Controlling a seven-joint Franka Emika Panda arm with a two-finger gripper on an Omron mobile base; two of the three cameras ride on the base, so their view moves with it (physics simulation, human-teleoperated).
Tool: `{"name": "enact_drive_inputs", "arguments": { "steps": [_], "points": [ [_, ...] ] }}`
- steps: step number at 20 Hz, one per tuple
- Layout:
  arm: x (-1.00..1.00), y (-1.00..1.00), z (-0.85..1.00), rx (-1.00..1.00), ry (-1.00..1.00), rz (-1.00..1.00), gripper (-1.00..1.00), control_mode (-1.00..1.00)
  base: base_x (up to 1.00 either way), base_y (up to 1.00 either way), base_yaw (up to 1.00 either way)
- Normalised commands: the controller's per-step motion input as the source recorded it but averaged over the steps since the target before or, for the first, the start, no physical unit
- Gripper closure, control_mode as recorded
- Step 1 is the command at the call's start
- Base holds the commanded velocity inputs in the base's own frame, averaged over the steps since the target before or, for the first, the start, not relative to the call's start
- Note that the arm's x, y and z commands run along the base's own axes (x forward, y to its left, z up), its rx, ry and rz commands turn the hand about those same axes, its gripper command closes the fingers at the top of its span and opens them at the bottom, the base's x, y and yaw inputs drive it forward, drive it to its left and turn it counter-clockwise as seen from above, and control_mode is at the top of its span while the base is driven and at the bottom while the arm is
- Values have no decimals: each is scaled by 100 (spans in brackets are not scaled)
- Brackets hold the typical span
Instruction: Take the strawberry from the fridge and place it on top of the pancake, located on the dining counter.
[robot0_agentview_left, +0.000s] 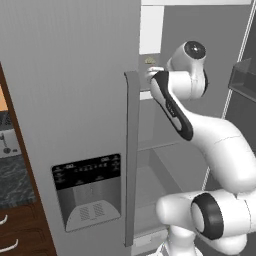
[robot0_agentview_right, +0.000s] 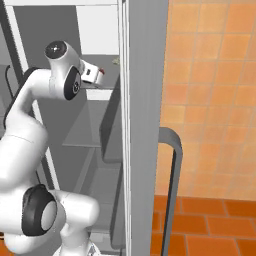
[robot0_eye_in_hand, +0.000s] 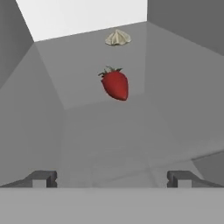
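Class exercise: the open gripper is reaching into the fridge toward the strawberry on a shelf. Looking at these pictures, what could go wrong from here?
1. The strawberry is small against the wide-open gripper, which isn't yet around it; closing off-centre could nudge it away instead of gripping it.
2. A pale lump sits just behind the berry; overshooting could push either deeper along the shelf.
3. The arm works in a narrow gap beside the fridge door, so a wide pull-out might clip its handle.

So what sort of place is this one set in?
Most likely a simulated home kitchen: a tall grey fridge with a water dispenser, orange tiled wall, and a strawberry on the fridge shelf.
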Motion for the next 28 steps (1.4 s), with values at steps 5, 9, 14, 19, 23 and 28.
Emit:
{"name": "enact_drive_inputs", "arguments": {
  "steps": [5, 9, 14, 19, 23, 28],
  "points": [
    [73, 0, 2, -1, -1, 0, -100, -100, 0, 0, 0],
    [71, 0, 0, -2, 0, 0, -100, -100, 0, 0, 0],
    [69, -5, 0, -2, 4, 2, -100, -100, 0, 0, 0],
    [58, -8, -8, -1, 0, 6, -100, -100, 0, 0, 0],
    [31, -10, -24, -1, 0, 6, -100, -100, 0, 0, 0],
    [-22, -3, -29, -2, -1, 7, -100, -100, 0, 0, 0]
  ]
}}
